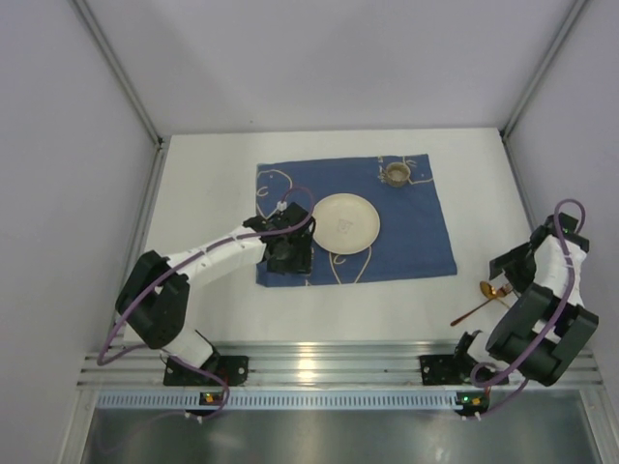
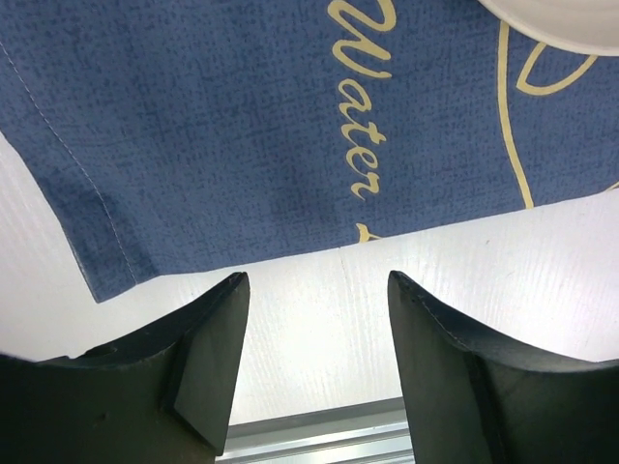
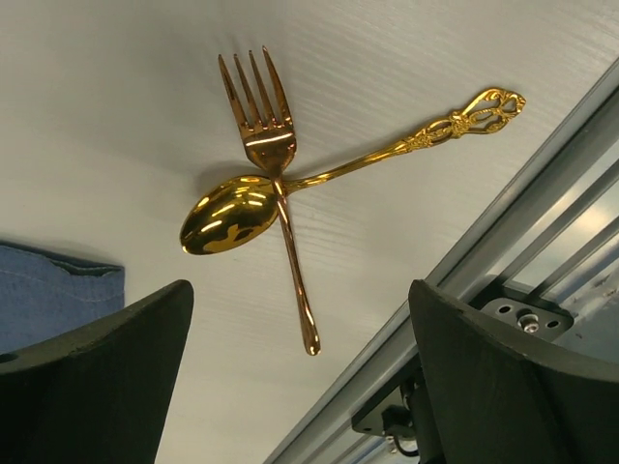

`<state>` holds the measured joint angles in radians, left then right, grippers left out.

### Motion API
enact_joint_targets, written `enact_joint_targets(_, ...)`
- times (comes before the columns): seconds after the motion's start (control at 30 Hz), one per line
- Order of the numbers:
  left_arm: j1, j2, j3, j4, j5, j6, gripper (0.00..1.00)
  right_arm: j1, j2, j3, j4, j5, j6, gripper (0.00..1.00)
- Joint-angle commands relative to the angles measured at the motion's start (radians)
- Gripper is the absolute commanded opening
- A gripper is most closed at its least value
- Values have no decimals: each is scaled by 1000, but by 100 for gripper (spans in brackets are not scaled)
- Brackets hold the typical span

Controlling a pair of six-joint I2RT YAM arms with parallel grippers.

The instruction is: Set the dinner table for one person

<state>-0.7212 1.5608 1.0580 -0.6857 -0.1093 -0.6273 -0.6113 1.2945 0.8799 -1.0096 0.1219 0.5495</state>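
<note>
My left pincer (image 2: 314,290) hangs wide and empty over the lower-left corner of the blue cloth (image 1: 406,242), beside the plate (image 1: 345,224). At lower right, on bare table (image 1: 213,193), the fork (image 3: 269,145) and spoon (image 3: 227,220) lie crossed. The fork handle points between the jaws of my wide right pincer (image 3: 300,290), the nearer arm. The rail (image 3: 542,193) crowds one side.

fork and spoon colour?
Shiny gold, both fork and spoon; clearest in the right wrist view.
</note>
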Motion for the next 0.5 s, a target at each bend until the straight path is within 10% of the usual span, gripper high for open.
enact_joint_targets(0.0,-6,-57,13,-24,11,5,64,-4,-2,-8,68,-31,-3,93)
enact_joint_targets(0.47,-9,-168,-44,-89,-64,-48,64,-2,189,-157,302,-100,53,69)
